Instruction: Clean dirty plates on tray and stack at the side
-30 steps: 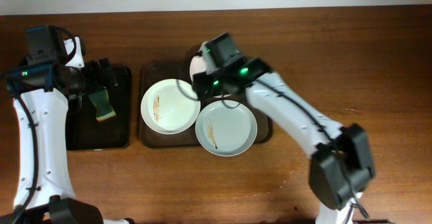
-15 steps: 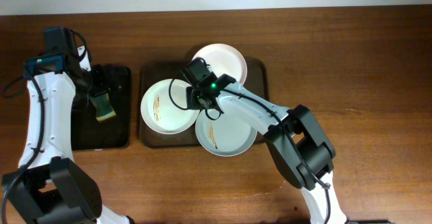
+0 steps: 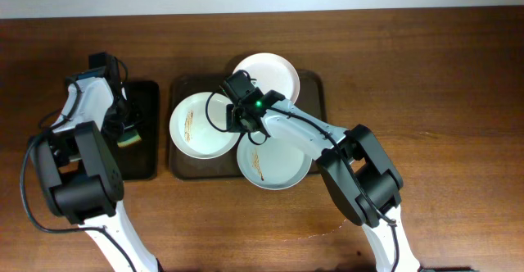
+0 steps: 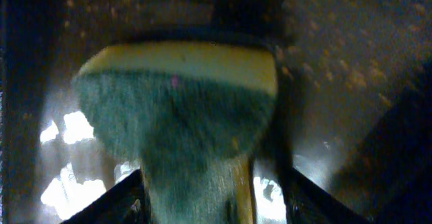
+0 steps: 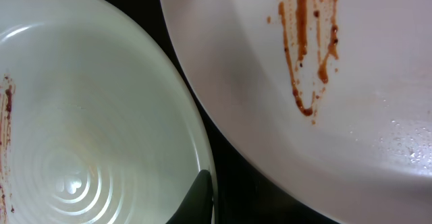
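Note:
Three dirty plates lie on the brown tray (image 3: 318,92): a left plate (image 3: 201,126), a far plate (image 3: 270,74) and a near plate (image 3: 278,161). My right gripper (image 3: 246,123) is shut on the left plate's right rim. In the right wrist view one finger (image 5: 196,200) presses inside that pale greenish plate (image 5: 88,136), and the far white plate (image 5: 351,82) with brown smears lies beside it. My left gripper (image 3: 123,126) is low over a green-and-yellow sponge (image 3: 128,139). Its jaws straddle the sponge (image 4: 175,109), with a gap on the right side.
The sponge rests on a smaller black tray (image 3: 143,164) to the left of the brown tray. Bare wooden table (image 3: 442,83) stretches to the right of the tray and along the front edge.
My right gripper came down to the left plate's rim and closed on it. My left gripper dropped down around the sponge and its jaws narrowed.

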You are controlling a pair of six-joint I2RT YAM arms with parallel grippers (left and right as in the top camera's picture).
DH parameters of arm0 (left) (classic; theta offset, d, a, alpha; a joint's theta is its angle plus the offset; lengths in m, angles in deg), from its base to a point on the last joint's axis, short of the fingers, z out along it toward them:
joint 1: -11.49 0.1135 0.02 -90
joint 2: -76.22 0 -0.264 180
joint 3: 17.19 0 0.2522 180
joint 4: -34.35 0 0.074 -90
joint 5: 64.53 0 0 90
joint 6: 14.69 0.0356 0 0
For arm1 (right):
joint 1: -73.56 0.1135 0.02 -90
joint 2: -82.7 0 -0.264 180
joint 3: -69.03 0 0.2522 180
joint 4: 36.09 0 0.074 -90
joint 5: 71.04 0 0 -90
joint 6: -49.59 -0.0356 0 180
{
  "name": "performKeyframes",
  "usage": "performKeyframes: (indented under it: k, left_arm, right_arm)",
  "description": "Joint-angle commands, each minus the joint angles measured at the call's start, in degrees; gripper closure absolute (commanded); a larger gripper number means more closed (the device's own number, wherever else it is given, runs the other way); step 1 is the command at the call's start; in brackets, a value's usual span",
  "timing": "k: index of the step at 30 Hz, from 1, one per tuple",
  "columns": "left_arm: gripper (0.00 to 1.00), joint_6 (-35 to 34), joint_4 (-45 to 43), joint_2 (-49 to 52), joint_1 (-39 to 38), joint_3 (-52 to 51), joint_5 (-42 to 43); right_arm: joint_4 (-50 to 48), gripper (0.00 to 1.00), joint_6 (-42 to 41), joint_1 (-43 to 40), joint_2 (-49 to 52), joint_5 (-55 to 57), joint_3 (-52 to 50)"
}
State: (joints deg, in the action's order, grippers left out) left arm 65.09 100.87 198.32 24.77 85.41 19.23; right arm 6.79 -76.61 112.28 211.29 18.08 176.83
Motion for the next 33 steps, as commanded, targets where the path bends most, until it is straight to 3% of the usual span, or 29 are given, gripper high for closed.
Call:
performKeyframes:
  k: [1,3,5,8,12,17,22,23,25,30,31,33]
  left_arm:
    - [0.68,-0.85,-1.84,2.84,0.09,0.76,-1.77]
    - [0.99,-0.85,-2.14,2.86,0.07,0.85,-1.75]
    - [0.99,-0.83,0.76,2.82,0.07,3.56,-1.77]
    - [0.99,0.55,11.65,2.80,-0.13,15.50,-0.94]
    - [0.99,15.72,21.07,2.82,-4.00,20.02,17.33]
    - [0.99,17.18,14.10,4.94,-15.23,19.34,16.92]
    - [0.99,16.09,8.09,11.08,-16.55,10.95,16.79]
    - [0.99,15.41,7.04,11.08,-16.50,9.62,11.82]
    - [0.99,15.43,8.22,11.21,-16.63,8.31,10.21]
    - [0.99,15.45,27.04,11.23,-16.87,6.97,12.87]
    - [0.99,15.43,26.51,11.23,-16.87,6.97,12.87]
    - [0.99,15.43,16.59,11.26,-16.98,6.91,13.03]
  right_arm:
    - [0.44,0.96,0.37,0.22,1.44,-0.37,0.39]
    - [0.39,0.96,0.37,0.20,1.42,-0.35,0.44]
    - [0.39,0.96,0.37,0.04,1.42,-0.39,0.44]
    - [0.17,0.96,0.37,-0.59,1.42,-2.14,0.48]
    - [0.02,0.96,1.90,-3.15,1.42,-7.28,0.55]
    - [0.66,0.96,2.34,-4.31,1.42,-9.25,0.52]
    - [0.63,0.96,2.34,-4.31,1.42,-9.27,0.52]
    - [0.63,0.96,2.34,-4.31,1.42,-9.29,0.52]
    - [0.50,0.96,2.32,-4.42,1.42,-9.27,0.52]
    - [0.59,0.96,2.32,-5.05,1.42,-10.12,0.52]
    - [0.57,0.96,2.32,-5.05,1.42,-10.12,0.52]
    - [0.57,0.96,2.32,-5.05,1.42,-10.14,0.52]
